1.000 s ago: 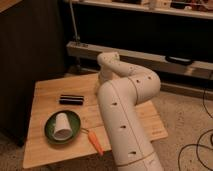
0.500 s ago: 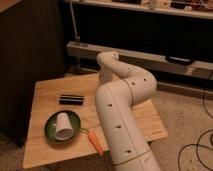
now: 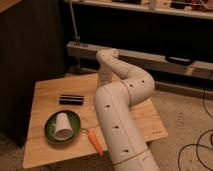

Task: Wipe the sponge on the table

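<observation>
The light wooden table point(image 3: 47, 95) fills the middle of the camera view. My white arm point(image 3: 117, 115) rises from the lower right, bends at the elbow point(image 3: 137, 85) and turns down over the table's far middle. The gripper point(image 3: 103, 83) is at the low end of that wrist, close to the tabletop and mostly covered by the thick arm link in front of it. The sponge is hidden; no blue block shows anywhere on the table.
A black rectangular bar point(image 3: 71, 99) lies left of the arm. A green plate point(image 3: 50, 131) near the front left holds a white cup point(image 3: 63, 124) on its side. An orange carrot-like piece point(image 3: 95, 141) lies beside it. A grey metal shelf point(image 3: 160, 56) runs behind; cables point(image 3: 200, 145) trail on the floor to the right.
The arm's elbow has drifted slightly to the left. The bar, plate, cup and orange piece have not moved.
</observation>
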Motion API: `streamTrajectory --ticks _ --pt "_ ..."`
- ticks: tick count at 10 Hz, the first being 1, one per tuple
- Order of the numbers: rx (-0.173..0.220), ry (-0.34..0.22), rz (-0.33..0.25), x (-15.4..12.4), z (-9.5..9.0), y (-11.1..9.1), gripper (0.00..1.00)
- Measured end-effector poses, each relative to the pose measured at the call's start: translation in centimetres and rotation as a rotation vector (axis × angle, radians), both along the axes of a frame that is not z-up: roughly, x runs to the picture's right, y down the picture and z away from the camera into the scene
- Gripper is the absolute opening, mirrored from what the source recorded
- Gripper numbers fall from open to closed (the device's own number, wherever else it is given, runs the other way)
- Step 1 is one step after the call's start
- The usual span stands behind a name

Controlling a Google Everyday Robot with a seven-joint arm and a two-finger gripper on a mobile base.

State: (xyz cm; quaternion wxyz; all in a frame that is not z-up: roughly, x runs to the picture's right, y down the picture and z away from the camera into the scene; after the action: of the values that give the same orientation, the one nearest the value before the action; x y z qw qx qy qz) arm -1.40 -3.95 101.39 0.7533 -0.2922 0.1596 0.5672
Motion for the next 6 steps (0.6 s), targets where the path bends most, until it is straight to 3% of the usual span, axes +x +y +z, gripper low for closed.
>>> streamTrajectory --ticks 2,6 --pt "0.001 0.001 -0.009 -1.2 0.5 -0.8 0.57" --pt "0.012 -0.004 -0.008 0.4 0.1 -1.0 0.57"
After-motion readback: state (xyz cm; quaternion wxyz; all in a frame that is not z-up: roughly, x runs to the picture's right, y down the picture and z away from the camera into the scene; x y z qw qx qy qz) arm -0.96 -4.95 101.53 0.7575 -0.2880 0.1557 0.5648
